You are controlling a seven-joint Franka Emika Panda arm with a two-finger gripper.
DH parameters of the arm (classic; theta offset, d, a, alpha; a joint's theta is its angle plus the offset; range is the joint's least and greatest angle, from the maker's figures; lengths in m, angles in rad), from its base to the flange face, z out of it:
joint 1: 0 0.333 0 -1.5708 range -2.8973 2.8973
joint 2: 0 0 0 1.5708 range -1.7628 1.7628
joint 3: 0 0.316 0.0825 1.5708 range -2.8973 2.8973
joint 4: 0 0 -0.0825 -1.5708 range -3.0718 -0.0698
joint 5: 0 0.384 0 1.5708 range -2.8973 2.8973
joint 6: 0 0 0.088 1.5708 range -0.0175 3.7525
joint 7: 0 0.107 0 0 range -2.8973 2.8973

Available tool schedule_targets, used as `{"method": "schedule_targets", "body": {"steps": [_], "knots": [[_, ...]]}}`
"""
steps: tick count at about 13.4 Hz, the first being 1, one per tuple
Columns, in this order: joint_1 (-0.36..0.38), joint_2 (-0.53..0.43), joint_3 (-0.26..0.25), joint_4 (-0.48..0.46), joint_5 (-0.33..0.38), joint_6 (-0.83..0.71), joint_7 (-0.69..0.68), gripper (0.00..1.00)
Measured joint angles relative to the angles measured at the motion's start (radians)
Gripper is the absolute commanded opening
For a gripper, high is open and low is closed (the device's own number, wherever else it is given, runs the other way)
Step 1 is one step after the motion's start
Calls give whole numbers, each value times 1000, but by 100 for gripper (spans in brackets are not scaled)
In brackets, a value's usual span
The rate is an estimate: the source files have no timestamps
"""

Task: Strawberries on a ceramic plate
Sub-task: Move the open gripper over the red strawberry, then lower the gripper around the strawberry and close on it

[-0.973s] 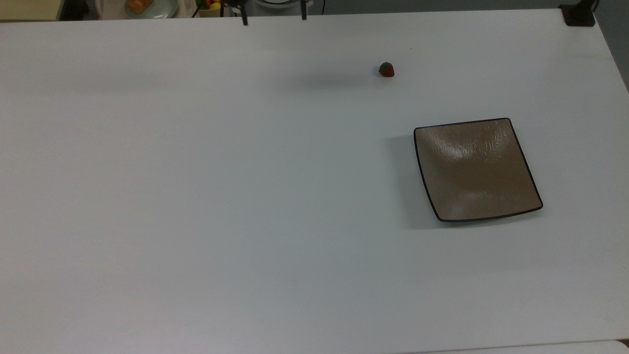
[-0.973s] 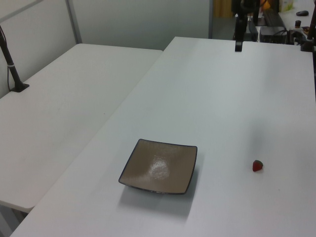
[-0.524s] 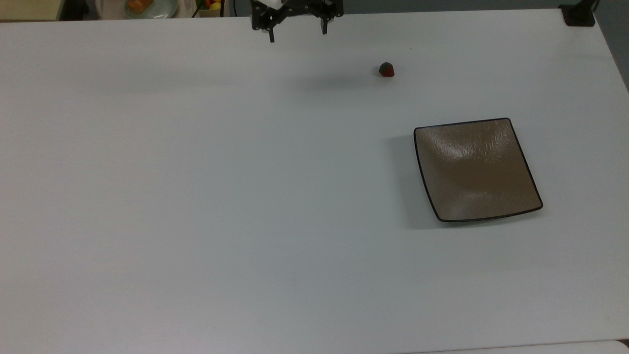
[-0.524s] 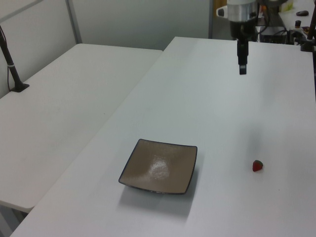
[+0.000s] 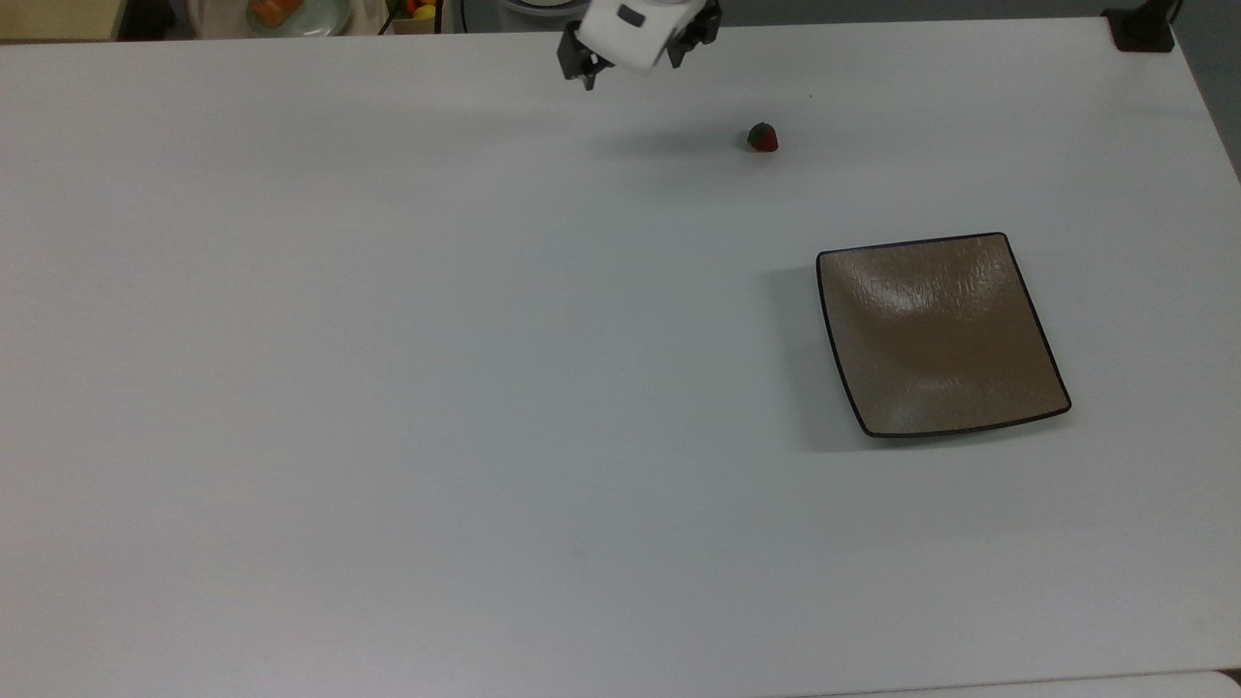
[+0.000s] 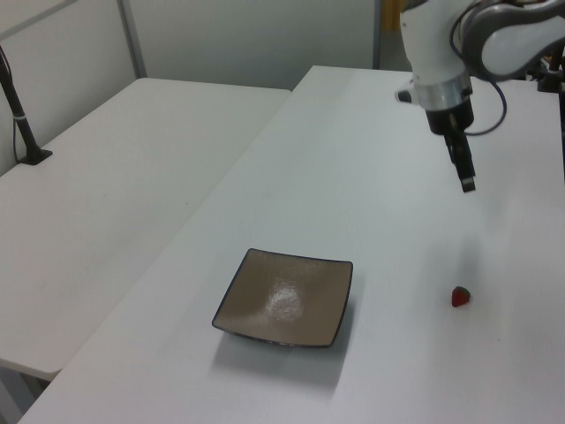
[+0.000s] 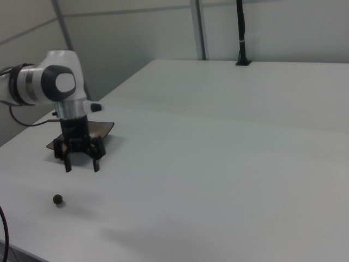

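One tiny red strawberry with a dark green cap lies alone on the white table, toward the top view's upper right. It also shows as the strawberry in the left view and the strawberry in the right view. The ceramic plate is square, tan-brown with a thin black rim, and lies bare below the berry in the top view. The plate sits to the berry's left in the left view. My gripper hangs in the air to the berry's upper left in the top view. In the right view my gripper stands open, holding nothing, partly in front of the plate.
A pale round plate with orange food sits beyond the table's far edge at the top view's upper left. A black clamp grips the far right corner. A second white table with a black post adjoins in the left view.
My gripper has come in from the table's far edge, rightward in the top view and lower, closer to the strawberry. The strawberry and plate have not moved.
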Motion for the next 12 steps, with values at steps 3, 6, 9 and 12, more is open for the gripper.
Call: {"method": "schedule_targets", "body": {"steps": [3, 6, 9, 12], "knots": [[5, 21, 91, -38, 0, 1, 0, 100], [13, 46, 171, -41, -1, 1, 0, 100], [36, 77, 203, -44, -2, 37, 0, 100], [54, 114, 203, -64, -3, 121, 0, 100]]}}
